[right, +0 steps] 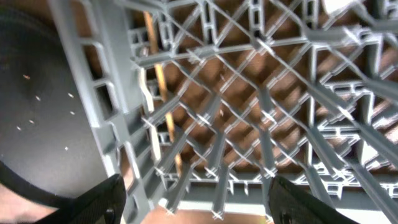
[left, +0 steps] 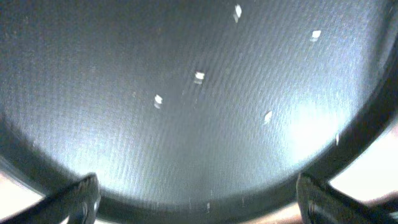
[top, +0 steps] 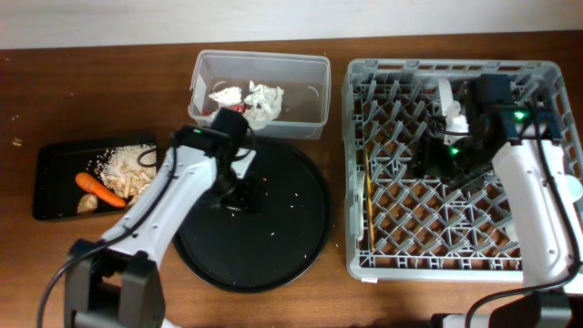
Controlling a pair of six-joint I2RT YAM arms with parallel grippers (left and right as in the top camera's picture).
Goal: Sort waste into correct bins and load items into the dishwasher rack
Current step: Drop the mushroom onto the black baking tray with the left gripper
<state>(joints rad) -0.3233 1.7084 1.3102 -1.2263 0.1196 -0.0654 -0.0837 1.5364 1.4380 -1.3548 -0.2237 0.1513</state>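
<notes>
Your left gripper [top: 240,195] hangs over the round tray [top: 301,246] in the middle of the table [top: 91,82]. On the left wrist view its fingers [left: 78,196] are spread wide at the bottom corners with nothing between them, just the dark tray floor and a few white specks [left: 199,77].

Over on your right, the right gripper [top: 437,164] is low above the rack [top: 547,77], around its middle. The right wrist view shows those fingers [right: 102,199] parted too, empty, with the grey grid underneath.

The chopstick [top: 367,196] is in the rack, lying lengthwise along its left edge. You can see it through the grid on the right wrist view as well. Something white [top: 447,97] sits near the rack's far side, partly hidden behind your right arm.

Now the waste. The clear tub [top: 310,68] behind the round tray holds the tissues [top: 264,100] and a red wrapper [top: 235,107]. The black tray [top: 50,182] on the far left carries the crumbs [top: 127,164], the carrot [top: 100,189] and the brown lump [top: 87,205], all close together.
</notes>
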